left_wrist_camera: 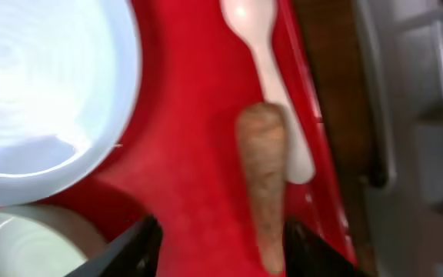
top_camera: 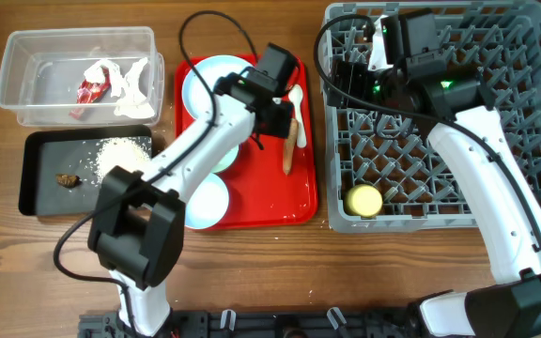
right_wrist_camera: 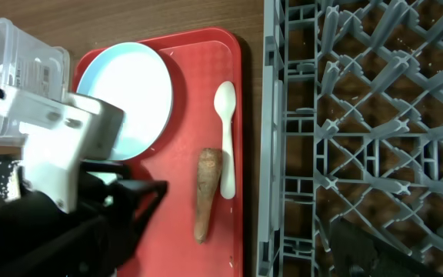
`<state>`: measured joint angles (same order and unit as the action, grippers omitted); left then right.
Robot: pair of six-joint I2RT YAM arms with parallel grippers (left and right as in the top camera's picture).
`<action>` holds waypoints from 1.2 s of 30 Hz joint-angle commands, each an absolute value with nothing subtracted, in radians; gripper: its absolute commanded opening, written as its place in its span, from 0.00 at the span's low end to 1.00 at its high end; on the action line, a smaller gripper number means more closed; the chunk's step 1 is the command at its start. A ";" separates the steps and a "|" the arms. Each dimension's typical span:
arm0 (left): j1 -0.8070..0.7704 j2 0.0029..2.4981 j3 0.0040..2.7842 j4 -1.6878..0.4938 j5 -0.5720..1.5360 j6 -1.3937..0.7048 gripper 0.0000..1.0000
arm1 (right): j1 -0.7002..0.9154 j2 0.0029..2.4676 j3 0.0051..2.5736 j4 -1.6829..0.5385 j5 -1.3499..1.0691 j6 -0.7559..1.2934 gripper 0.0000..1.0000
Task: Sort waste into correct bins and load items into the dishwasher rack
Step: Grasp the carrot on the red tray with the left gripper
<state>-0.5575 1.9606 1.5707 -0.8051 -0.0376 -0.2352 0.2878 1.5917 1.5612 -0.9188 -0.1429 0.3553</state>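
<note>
Overhead put the left gripper [top_camera: 272, 120] above the carrot stick [top_camera: 289, 148], which lay against the white spoon [top_camera: 298, 103] on the right side of the red tray [top_camera: 270, 199]. Only left wrist showed its jaws part open, empty, straddling the stick, likely to grasp it. The right gripper [top_camera: 341, 80] hung over the rack [top_camera: 496, 56]; its jaws were open.

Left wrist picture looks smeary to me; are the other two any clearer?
Left wrist: blurred throughout, carrot stick and spoon soft-edged. Right wrist: sharper, the rack crisp. Overhead: sharp and evenly lit, mild sheen on the red tray.
</note>
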 commanded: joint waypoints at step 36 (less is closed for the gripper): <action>-0.589 2.177 1.575 -0.731 0.025 -0.129 0.40 | -0.022 1.597 1.569 -0.973 -0.113 0.373 1.00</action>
<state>-0.5865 2.1509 1.5700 -0.7292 0.0505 -0.1764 -0.0216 1.5917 1.5612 -0.9688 -0.0971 0.3809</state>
